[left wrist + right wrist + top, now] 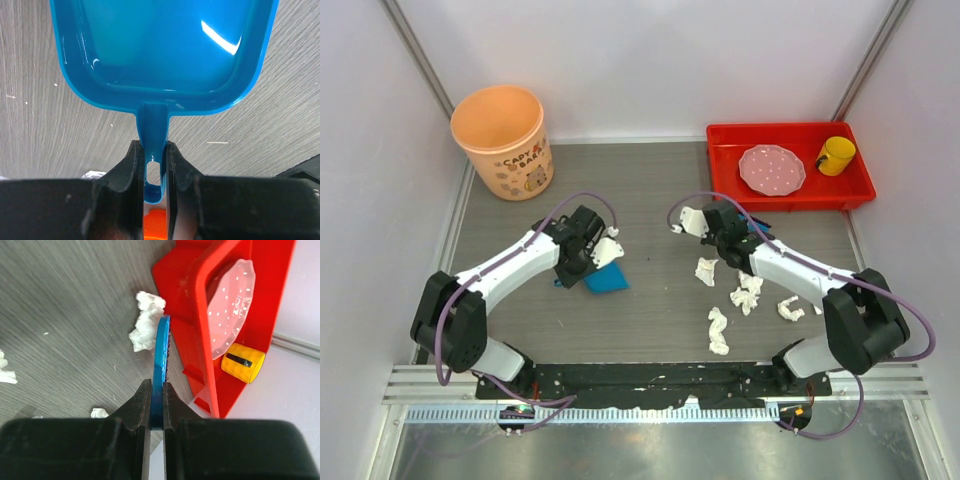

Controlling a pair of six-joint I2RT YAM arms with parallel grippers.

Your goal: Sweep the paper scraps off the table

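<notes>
1. The left end effector (152, 161) is clenched on the handle of the blue dustpan (165, 45). The pan's open mouth points away from the wrist, low over the surface (650, 190), probably so it can act as a catcher.
2. The right end effector (156, 399) is clamped on a thin blue brush (162, 347). The brush is seen edge-on, with its toothed side toward the red tray (723, 170).
3. The paper scraps (747, 292) lie loose on the right half of the surface, around the right arm and well apart from the dustpan. One wad sits just beside the brush tip, near the tray wall.
4. The brush seems held beyond the scraps so that a stroke can drive them toward the pan.
5. The orange bucket (510, 170) stands in the far left corner, likely for emptying the pan.
</notes>
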